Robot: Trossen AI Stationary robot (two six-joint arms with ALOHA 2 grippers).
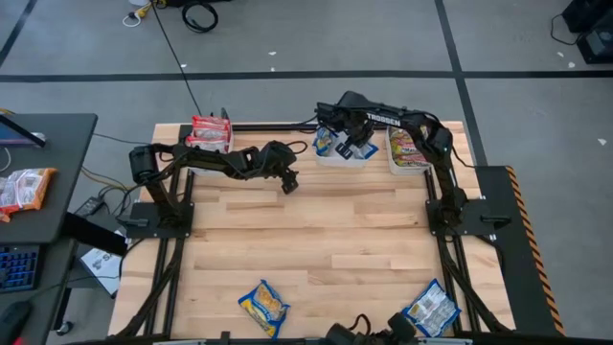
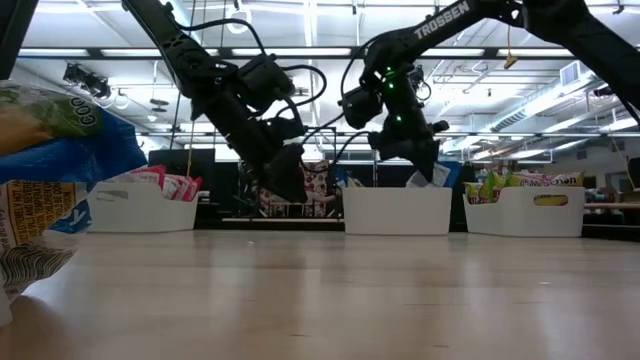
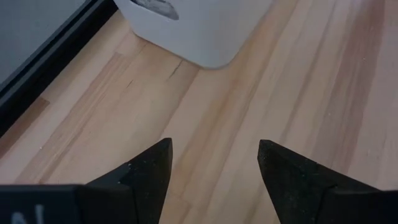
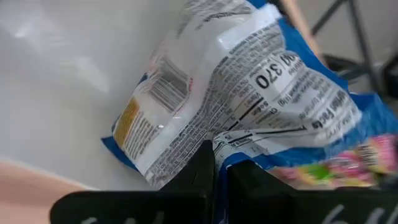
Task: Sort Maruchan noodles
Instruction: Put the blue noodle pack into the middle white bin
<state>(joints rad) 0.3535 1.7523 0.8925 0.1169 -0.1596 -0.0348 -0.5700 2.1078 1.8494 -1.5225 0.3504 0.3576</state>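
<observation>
One blue-yellow and one blue-white noodle packet [image 1: 263,307] [image 1: 431,309] lie flat near the table's near edge; one [image 2: 45,170] looms close in the low view. Three white bins stand along the far edge: the left bin [image 1: 192,146] holds red packets [image 1: 209,132], the middle bin [image 1: 330,155] blue ones, the right bin [image 1: 407,168] green-red ones [image 1: 406,146]. My right gripper [image 1: 356,146] [image 4: 219,163] is above the middle bin, shut on a blue-white packet [image 4: 236,93]. My left gripper [image 1: 287,182] [image 3: 214,162] is open above bare table between the left and middle bins. My right gripper pinches the blue-white packet between its two fingers by a crinkled edge [image 4: 231,144], printed back side showing. The fingers come from above, pointing down into the middle bin. The packet hangs below them inside the white bin wall [image 4: 74,81]; whether it rests on the bottom is hidden.
The wooden table's middle [image 1: 316,230] is bare boards. Arm bases stand at the left [image 1: 158,216] and right [image 1: 460,216] edges. A dark side desk on the left carries another packet [image 1: 24,187]. The middle bin's corner [image 3: 205,37] lies just ahead of my left gripper.
</observation>
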